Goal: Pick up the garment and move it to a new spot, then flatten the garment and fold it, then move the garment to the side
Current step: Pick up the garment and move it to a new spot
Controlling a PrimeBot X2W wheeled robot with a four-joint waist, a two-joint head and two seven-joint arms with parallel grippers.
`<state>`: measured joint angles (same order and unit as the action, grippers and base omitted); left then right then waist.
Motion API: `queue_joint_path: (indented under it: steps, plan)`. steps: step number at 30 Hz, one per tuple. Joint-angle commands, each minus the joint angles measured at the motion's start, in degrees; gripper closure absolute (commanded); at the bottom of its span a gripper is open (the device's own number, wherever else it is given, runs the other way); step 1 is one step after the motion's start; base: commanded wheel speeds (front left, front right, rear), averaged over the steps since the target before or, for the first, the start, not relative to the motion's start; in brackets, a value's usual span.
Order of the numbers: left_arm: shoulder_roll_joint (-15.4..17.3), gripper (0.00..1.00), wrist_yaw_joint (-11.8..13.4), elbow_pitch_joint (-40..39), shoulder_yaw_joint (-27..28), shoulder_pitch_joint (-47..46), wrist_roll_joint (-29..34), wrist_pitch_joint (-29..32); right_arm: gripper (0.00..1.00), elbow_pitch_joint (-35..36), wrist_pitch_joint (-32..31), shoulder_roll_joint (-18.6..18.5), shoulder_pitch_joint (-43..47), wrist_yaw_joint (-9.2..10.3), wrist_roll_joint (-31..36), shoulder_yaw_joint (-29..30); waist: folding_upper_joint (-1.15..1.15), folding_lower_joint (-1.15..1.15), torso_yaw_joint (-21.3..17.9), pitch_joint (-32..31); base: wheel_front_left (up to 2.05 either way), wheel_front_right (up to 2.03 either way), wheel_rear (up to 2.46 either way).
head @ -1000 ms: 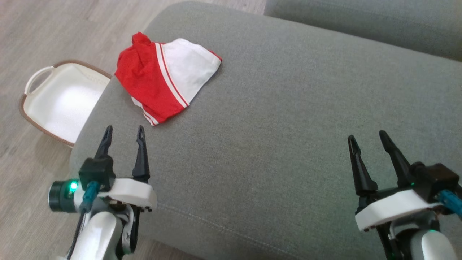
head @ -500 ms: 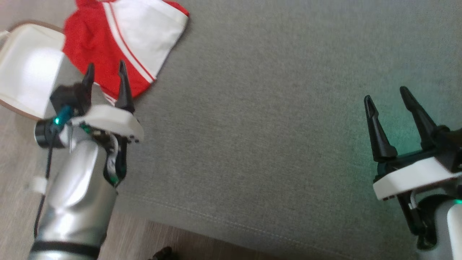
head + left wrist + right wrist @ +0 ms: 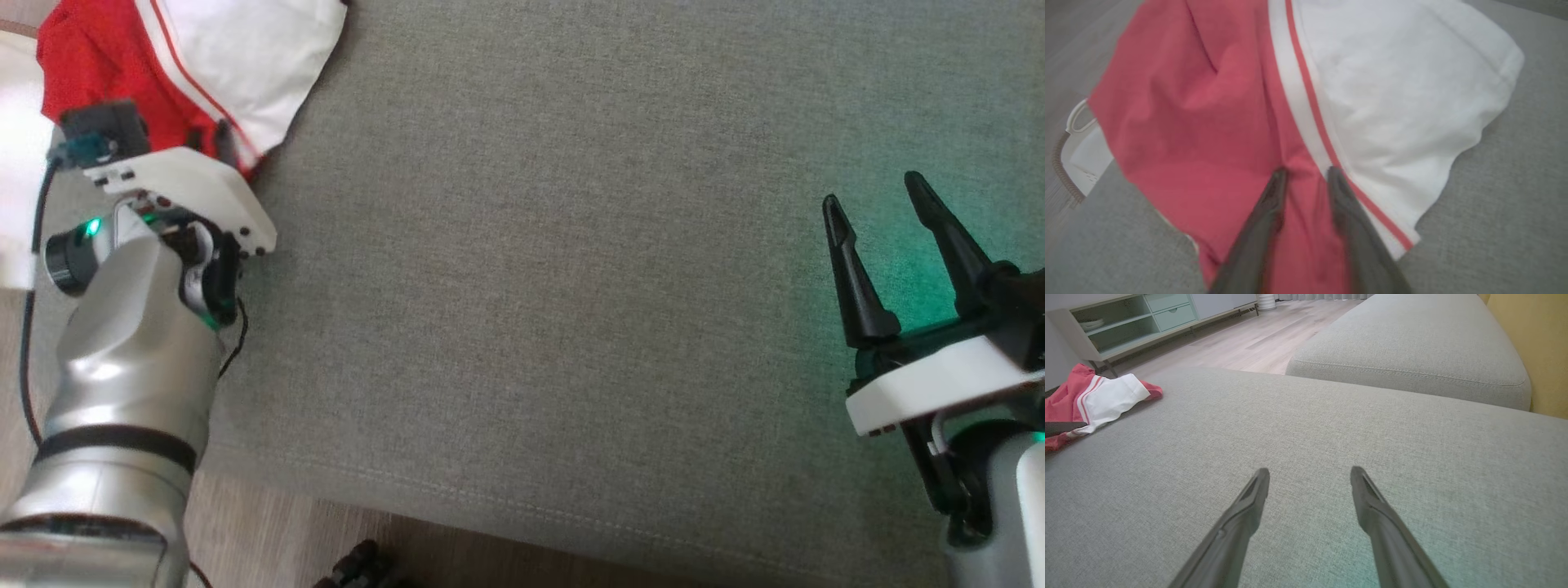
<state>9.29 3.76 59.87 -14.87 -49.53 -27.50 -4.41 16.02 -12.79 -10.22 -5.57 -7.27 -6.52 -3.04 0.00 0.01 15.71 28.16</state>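
Pressing onto the garment, the left gripper sets its tips on the red half beside the white stripe, jaws part-way apart over a small ridge of cloth; clamped or not, cannot tell. Garment sits at the sofa cushion's far left corner, long axis running red end to white. Right gripper spread wide, empty, well apart by the right edge; left arm far nearer.

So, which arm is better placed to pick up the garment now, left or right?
Left. The left gripper has its fingertips down on the red part of the garment, jaws apart. The right gripper hangs open over the bare sofa cushion, far from the garment.
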Motion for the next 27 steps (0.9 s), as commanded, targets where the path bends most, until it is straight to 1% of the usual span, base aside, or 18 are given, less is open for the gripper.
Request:
queue_joint_path:
  steps: [1,3,5,8,11,15,19,20,25,27]
  plan:
    - [2.94,1.0,-0.58,2.03,1.35,-0.09,-0.65,2.31,0.0,1.86,0.32,-0.14,-0.9,-0.22,-0.23,-1.29,0.0,-0.01,0.03,-0.15,0.0,0.0,0.0]
    - [3.05,1.0,-1.15,3.66,0.93,-0.92,-0.59,3.27,0.0,1.64,0.44,-0.04,-1.02,-0.22,-0.37,-1.4,0.0,-0.01,0.02,-0.31,0.0,0.0,0.0]
    - [3.21,1.0,-1.12,4.07,0.66,-1.27,-0.3,2.77,0.0,1.47,0.51,-0.03,-1.1,-0.22,-0.44,-1.47,0.0,-0.01,0.01,-0.5,0.0,0.0,0.0]
    - [4.01,1.0,-0.47,3.92,-0.32,-2.01,1.22,-1.82,0.0,0.95,0.96,0.2,-1.08,-0.22,-0.61,-1.39,0.0,-0.01,0.01,-1.62,0.0,0.0,0.0]
    - [4.05,1.0,0.49,3.14,-0.22,-1.73,1.58,-6.78,0.0,0.14,1.7,0.85,-0.64,-0.22,-0.79,-1.07,0.0,-0.01,-0.02,-3.73,0.0,0.0,0.0]
    - [5.01,1.0,1.62,-0.22,0.41,0.83,1.95,-9.88,0.0,-1.52,3.27,2.21,0.06,-0.22,-1.23,-1.38,0.0,-0.01,-0.91,-7.94,0.0,0.0,0.0]
    - [5.89,1.0,3.48,-8.44,1.19,6.03,3.04,-10.52,0.0,-3.21,4.82,3.7,1.38,-0.22,-1.66,-1.29,0.0,-0.01,-1.65,-12.64,0.0,0.0,0.0]
    - [6.1,1.0,4.88,-14.84,1.47,9.72,4.05,-10.55,0.0,-3.88,5.49,4.41,2.3,-0.22,-1.81,-0.97,0.0,-0.01,-1.86,-14.81,0.0,0.0,0.0]
    - [6.21,1.0,8.33,-31.25,1.03,20.92,5.66,-10.43,0.0,-5.25,7.04,5.88,4.81,-0.22,-2.33,-0.43,0.0,-0.01,-2.67,-19.67,0.0,0.0,0.0]
    - [6.26,1.0,9.59,-37.75,0.06,25.04,6.29,-9.19,0.0,-5.53,7.52,6.29,5.72,-0.22,-2.53,-0.22,0.0,-0.01,-3.08,-21.01,0.0,0.0,0.0]
